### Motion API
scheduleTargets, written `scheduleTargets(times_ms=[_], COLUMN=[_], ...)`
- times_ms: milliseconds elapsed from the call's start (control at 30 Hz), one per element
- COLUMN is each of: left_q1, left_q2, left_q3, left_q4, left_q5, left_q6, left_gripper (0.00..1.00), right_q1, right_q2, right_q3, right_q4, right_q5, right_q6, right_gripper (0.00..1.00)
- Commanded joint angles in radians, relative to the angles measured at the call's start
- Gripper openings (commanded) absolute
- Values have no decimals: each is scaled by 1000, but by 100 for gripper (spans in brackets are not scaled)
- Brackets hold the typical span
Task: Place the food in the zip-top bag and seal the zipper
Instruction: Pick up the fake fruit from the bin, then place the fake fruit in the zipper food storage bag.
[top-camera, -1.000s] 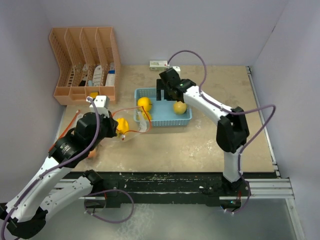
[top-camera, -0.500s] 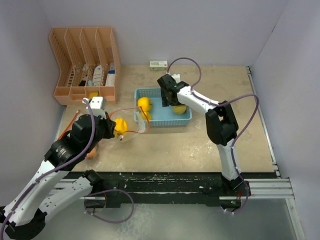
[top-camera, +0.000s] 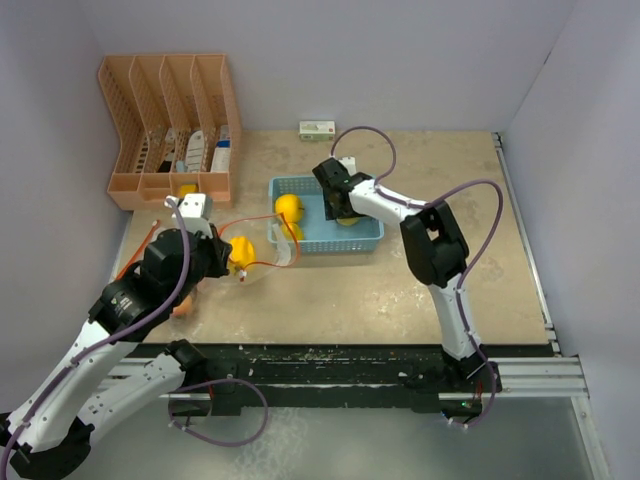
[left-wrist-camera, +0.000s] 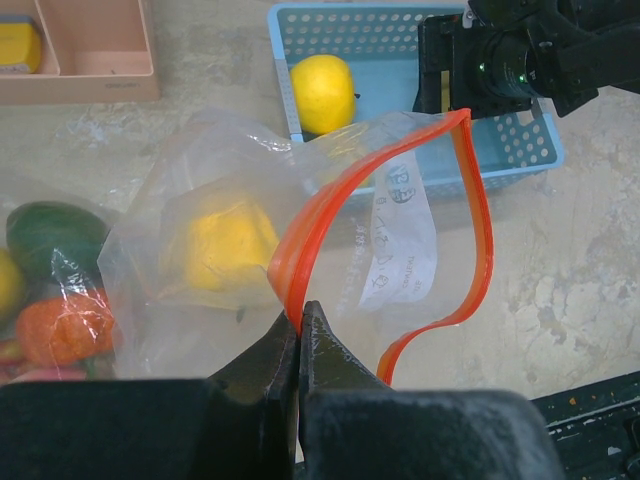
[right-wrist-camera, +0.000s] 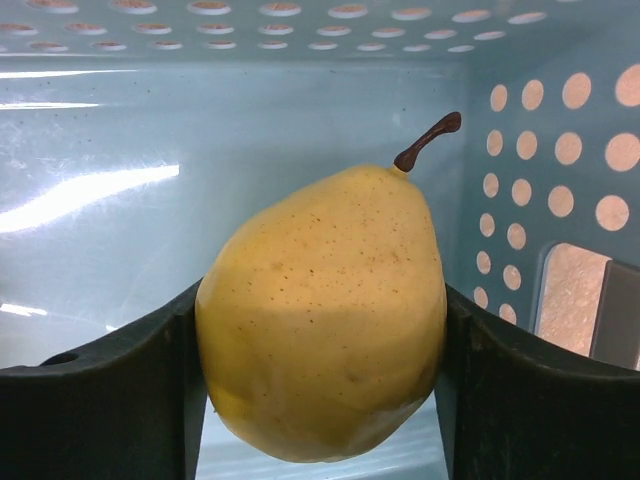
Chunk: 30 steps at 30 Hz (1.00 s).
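A pale, speckled table (top-camera: 400, 290) filled the overhead view, with two white and black robot arms fixed at its near edge. At the far left corner stood an orange slotted rack (top-camera: 170, 120) with several compartments, holding small items too small to make out. Near the middle of the table sat a light-blue perforated basket (top-camera: 330, 244). Just to its left, a clear zip-top bag (left-wrist-camera: 400, 230) lay on the table with its mouth open toward the basket, its orange zipper strip (left-wrist-camera: 478, 230) curving in a wide loop. The left gripper (left-wrist-camera: 298, 318) had its fingers pinched narrowly together on that strip at the near edge of the mouth, holding it up. The right gripper (right-wrist-camera: 320, 292) reached down into the basket, its two dark fingers pressed against either side of a yellow pear (right-wrist-camera: 320, 340) with a brown stem. Two yellow fruits rested in the left end of the basket. A yellow fruit (left-wrist-camera: 220, 245) lay inside the bag. A green piece (left-wrist-camera: 50, 235) and an orange piece (left-wrist-camera: 60, 325) lay at the bag's left side; whether they were inside it could not be told. A small white box (top-camera: 318, 128) sat at the table's far edge.
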Motion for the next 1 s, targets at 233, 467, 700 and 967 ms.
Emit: scheduleTargets(times_ms=[233, 467, 700, 967], left_q1=[4, 3, 3, 4], left_q2=[5, 20, 41, 45], left_q3=[12, -16, 12, 32], left_q4=[31, 52, 43, 45], left_q5=[-18, -39, -39, -31], left_q6=[16, 13, 8, -3], left_gripper=[0, 0, 0, 0], right_q1=[11, 59, 258, 378], right_q2=[-252, -668, -866, -737], right_q3=[-107, -334, -450, -415], right_q4=[57, 240, 438, 534], right_q5=[-147, -489, -626, -620], right_q6=[-11, -16, 33, 77], right_gripper=[42, 41, 41, 42])
